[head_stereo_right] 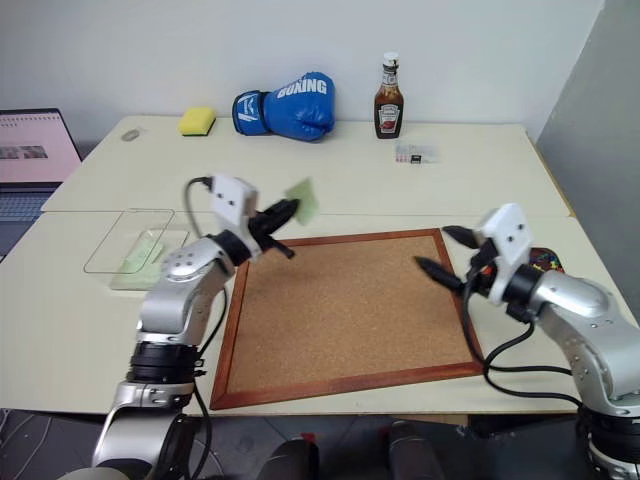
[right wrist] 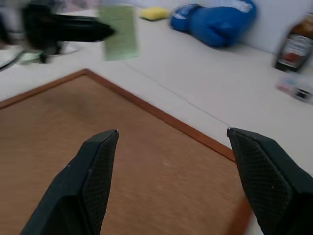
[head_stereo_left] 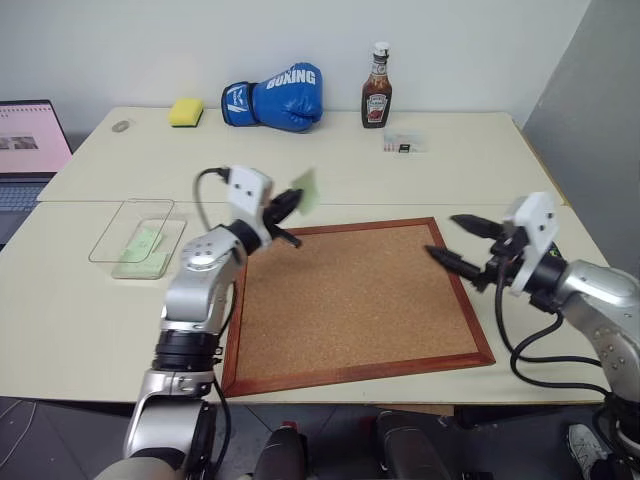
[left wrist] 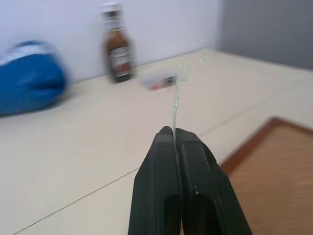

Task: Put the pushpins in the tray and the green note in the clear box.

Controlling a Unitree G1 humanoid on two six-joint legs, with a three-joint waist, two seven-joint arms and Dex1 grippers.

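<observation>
The green note [head_stereo_left: 306, 190] hangs in the air above the table [head_stereo_left: 420, 170], just past the corkboard's [head_stereo_left: 350, 300] far left corner, pinched edge-on by the closed left tool [head_stereo_left: 286, 206]. The clear box [head_stereo_left: 140, 238] on the table's left holds a pale green sheet. The right tool [head_stereo_left: 462, 243] gapes wide and empty. The right eye view shows the tray [head_stereo_right: 546, 262] with coloured pushpins [head_stereo_right: 543, 266] behind the right arm.

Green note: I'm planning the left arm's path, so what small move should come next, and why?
Probably carry it left toward the clear box. The left gripper is shut on the green note, held in the air above the table near the corkboard's far corner, and the box lies open-topped to its left, with green notes already inside.
</observation>
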